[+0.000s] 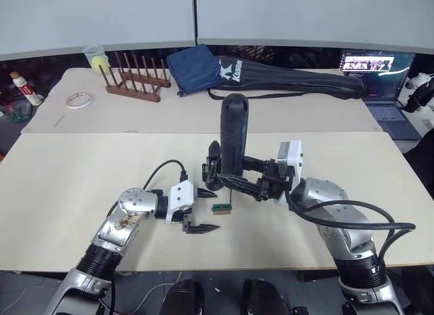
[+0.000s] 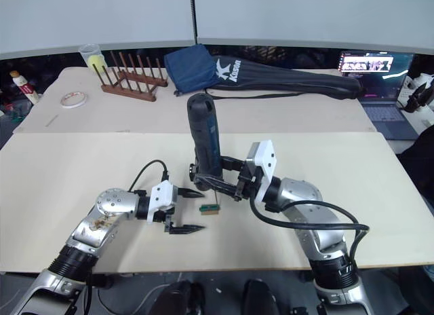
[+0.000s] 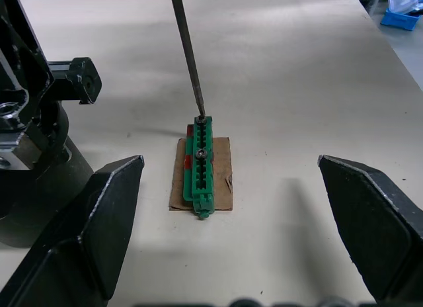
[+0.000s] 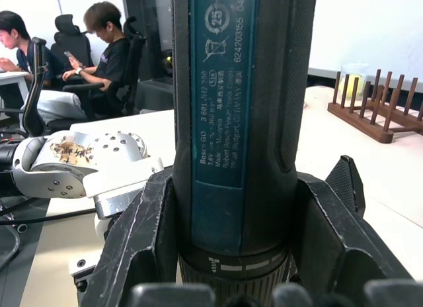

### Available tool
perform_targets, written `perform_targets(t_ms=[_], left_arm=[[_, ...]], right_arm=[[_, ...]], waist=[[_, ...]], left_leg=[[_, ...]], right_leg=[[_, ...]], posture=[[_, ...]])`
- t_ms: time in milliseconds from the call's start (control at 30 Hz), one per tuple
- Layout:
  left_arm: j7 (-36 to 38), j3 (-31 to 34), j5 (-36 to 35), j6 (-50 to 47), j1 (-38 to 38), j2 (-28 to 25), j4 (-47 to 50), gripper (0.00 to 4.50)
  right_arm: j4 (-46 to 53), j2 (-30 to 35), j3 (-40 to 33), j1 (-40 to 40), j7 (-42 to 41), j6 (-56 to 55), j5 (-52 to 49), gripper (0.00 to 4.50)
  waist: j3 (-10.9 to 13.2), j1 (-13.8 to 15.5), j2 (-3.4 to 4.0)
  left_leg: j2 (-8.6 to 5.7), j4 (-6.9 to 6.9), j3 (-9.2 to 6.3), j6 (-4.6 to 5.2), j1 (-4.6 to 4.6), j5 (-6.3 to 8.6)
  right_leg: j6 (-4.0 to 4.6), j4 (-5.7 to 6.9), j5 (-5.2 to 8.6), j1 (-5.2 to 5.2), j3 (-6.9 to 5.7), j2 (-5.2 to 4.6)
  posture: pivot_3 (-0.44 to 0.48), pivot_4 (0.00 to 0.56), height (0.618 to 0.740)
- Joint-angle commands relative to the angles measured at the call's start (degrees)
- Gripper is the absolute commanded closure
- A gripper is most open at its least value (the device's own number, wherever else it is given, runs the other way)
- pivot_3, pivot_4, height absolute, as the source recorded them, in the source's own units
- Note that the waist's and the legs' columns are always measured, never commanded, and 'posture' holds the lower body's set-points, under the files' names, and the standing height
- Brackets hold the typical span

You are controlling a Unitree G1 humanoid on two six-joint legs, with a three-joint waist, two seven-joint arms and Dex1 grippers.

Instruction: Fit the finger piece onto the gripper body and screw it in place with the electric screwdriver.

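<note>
While the right gripper (image 1: 234,181) clamps the electric screwdriver (image 1: 234,135) upright by its handle, the thin silver bit (image 3: 187,55) comes down onto the top end of the small green block (image 3: 200,165), touching a screw head there. That block sits on a brown card (image 3: 219,178) on the near table (image 1: 68,193), between the two arms. Left gripper (image 1: 200,210) hovers low beside the block, fingers (image 3: 99,227) spread wide, holding nothing. Gripper body (image 3: 30,141) stands on the table just beside the block, on the robot's left of it, behind the screwdriver. Can't pick out the finger piece. Far table: wooden rack (image 1: 135,81), tape roll (image 1: 80,100), black Kason bag (image 1: 291,77), laptop (image 1: 380,81).
</note>
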State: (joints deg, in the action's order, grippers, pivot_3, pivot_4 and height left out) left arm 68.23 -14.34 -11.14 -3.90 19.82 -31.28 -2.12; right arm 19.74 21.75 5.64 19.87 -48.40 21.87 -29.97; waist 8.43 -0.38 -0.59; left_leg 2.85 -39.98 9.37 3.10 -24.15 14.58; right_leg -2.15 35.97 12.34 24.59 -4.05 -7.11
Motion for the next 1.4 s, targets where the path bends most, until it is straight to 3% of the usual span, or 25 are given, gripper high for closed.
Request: perform_targets(t_ms=[33,900,1400], left_arm=[[0.13,0.04,-0.07,0.95,0.60,-0.09,1.07,0.00],[-0.19,0.35,-0.21,0.51,0.95,-0.03,0.93,0.00],[-0.93,1.83,-1.63,-1.47,-0.51,-1.06,3.23,0.00]], right_arm=[[1.65,-0.05,-1.32,1.30,-0.31,-2.33,-0.58,2.57],[1.59,-0.28,-0.69,0.23,-0.99,-4.31,0.65,2.57],[6.71,1.62,-2.77,1.02,0.36,0.31,-4.23,2.57]], waist=[[0.00,0.00,0.00],[0.00,0.00,0.00],[0.00,0.02,0.00]], left_leg=[[0.00,0.00,0.00,0.00,0.00,0.00],[0.00,0.00,0.00,0.00,0.00,0.00],[0.02,0.00,-0.01,0.00,0.00,0.00]], right_leg=[[0.00,0.00,0.00,0.00,0.00,0.00],[0.00,0.00,0.00,0.00,0.00,0.00],[0.00,0.00,0.00,0.00,0.00,0.00]], posture=[[0.000,0.150,0.740],[0.000,0.150,0.740],[0.000,0.150,0.740]])
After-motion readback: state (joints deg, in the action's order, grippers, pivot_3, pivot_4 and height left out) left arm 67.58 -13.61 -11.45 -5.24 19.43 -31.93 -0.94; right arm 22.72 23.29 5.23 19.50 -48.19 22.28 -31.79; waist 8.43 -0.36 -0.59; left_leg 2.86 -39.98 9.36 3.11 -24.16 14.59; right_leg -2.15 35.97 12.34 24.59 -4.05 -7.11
